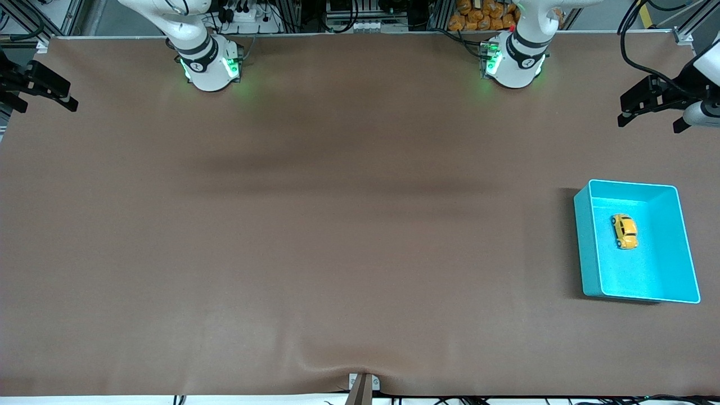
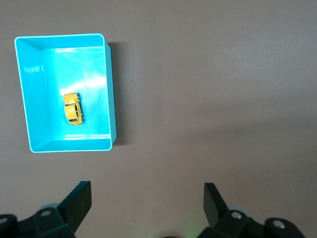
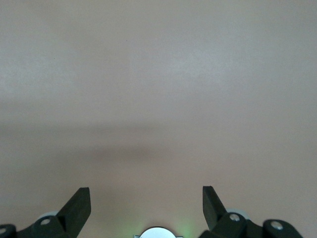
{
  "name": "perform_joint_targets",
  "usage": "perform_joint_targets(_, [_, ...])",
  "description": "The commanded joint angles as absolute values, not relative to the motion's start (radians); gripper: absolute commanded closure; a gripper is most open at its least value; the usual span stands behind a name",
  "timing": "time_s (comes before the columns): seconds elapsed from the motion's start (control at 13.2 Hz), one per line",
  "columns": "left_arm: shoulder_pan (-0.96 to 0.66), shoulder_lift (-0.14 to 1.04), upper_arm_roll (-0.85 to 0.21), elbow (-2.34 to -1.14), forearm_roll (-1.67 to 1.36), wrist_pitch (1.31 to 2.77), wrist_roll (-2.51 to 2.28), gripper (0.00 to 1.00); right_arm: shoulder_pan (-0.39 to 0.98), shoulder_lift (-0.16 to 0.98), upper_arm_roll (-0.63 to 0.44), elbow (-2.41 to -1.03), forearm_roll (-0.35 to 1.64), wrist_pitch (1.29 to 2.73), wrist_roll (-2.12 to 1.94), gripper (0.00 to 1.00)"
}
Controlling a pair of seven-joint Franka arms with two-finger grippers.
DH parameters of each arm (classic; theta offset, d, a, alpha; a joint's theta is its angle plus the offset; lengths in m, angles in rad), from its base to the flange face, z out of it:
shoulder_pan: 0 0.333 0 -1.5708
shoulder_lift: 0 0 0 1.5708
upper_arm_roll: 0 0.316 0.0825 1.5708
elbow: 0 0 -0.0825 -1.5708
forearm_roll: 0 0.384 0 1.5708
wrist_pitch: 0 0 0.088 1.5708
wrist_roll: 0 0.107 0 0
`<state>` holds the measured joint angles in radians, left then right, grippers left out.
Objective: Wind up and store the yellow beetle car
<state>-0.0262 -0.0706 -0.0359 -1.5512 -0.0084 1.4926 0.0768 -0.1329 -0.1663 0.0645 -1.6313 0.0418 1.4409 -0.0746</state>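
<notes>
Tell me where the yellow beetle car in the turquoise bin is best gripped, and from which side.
Probably across its two flanks at mid-body, coming straight down from above. The yellow beetle car sits on its wheels on the floor of the turquoise bin, clear of every wall, so the bin walls block a sideways approach. The open left gripper is the closer one; the right gripper waits open.

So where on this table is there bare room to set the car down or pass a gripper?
Bare brown table runs from the right arm's end up to the turquoise bin. Only the left arm's end is taken: the bin, with the yellow beetle car inside. Left gripper and right gripper hang open over bare table.
</notes>
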Motion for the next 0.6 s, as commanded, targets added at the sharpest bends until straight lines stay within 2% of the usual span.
perform_joint_targets(0.0, [-0.026, -0.081, -0.038, -1.555, 0.006, 1.502, 0.092, 0.00, -0.129, -0.166, 0.063, -1.629, 0.028, 1.450, -0.097, 0.00])
perform_joint_targets(0.53, [-0.026, -0.081, -0.040, -1.555, 0.006, 1.500, 0.091, 0.00, -0.130, -0.163, 0.060, -1.635, 0.029, 1.517, -0.098, 0.00])
